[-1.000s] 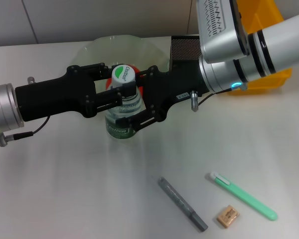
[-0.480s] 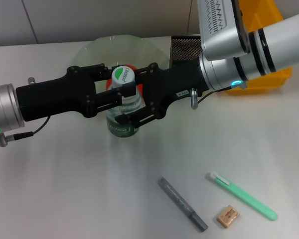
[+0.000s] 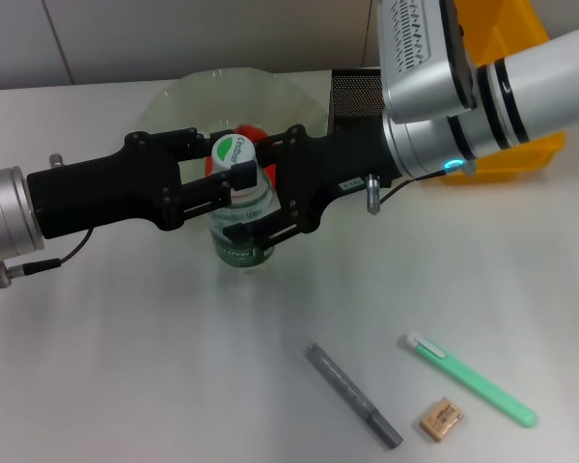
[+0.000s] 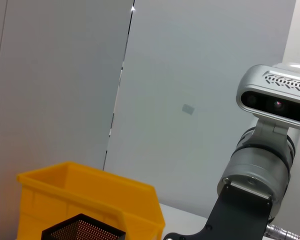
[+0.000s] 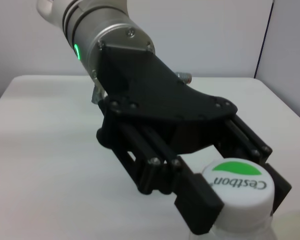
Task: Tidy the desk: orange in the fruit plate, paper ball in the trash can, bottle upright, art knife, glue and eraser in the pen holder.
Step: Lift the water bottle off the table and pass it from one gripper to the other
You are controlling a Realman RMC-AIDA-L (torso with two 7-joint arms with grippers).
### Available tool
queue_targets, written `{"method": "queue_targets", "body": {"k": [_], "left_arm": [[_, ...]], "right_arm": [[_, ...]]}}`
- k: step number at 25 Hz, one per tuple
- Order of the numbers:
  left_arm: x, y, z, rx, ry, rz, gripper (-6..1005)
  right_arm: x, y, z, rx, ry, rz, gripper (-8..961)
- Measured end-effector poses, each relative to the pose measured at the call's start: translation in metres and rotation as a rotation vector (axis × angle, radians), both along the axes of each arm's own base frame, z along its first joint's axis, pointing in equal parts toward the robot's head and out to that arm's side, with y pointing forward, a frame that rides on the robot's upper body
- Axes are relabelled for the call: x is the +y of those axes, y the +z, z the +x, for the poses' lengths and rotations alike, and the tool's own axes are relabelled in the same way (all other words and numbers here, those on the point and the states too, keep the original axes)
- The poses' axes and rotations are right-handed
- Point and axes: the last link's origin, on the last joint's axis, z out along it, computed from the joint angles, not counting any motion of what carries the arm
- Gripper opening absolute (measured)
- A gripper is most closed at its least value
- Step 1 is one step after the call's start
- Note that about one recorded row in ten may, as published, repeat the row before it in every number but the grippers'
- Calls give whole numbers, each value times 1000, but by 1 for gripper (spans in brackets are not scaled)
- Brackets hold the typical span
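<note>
The small clear plastic water bottle with the green label and white-and-green cap stands upright near the middle of the white desk, just in front of the wide pale-green translucent fruit plate with the ruffled rim, where the red-orange fruit already lies; both arms meet at it. The left gripper, reaching in from the left, has its black fingers narrowed onto the cap and neck, which the right wrist view confirms; the right gripper, reaching in from the right, has its fingers around the bottle's body, though whether they press on it or only bracket it cannot be told.

The main risk, as a judgement, is a topple on release; the bottle is light and tall, so a finger that drags on the cap or label as it opens may tip it toward the plate. The two grippers are also crowded together, and withdrawing along crossing paths may make their linkages clash.

Near the front right lie a grey pen-like stick, a slim mint-green art knife and the tiny tan eraser, well apart from the bottle; the tall black mesh pen holder and bright yellow plastic trash can stand at the far right.
</note>
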Motion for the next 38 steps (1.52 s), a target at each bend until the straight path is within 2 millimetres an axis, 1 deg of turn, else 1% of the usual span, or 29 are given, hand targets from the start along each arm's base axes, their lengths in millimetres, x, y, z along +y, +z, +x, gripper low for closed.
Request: {"method": "queue_targets", "body": {"k": [7, 18, 23, 28, 29, 35, 38], "left_arm": [[1, 0, -1, 4, 3, 11, 490], [-7, 0, -10, -9, 29, 2, 492], [-11, 2, -8, -28, 14, -17, 714], [-11, 1, -8, -26, 11, -14, 798], [-11, -1, -8, -14, -12, 13, 815], [-8, -7, -12, 17, -39, 72, 811], [-6, -7, -12, 11, -37, 97, 809]], "right_arm": [[0, -1, 0, -4, 3, 1, 792], [-1, -2, -1, -5, 8, -5, 792], [0, -2, -2, -5, 10, -5, 791], [0, -2, -3, -5, 13, -7, 791], [0, -2, -4, -4, 13, -8, 791], [0, -2, -6, 8, 16, -9, 791], [-1, -2, -7, 10, 18, -10, 791]]}}
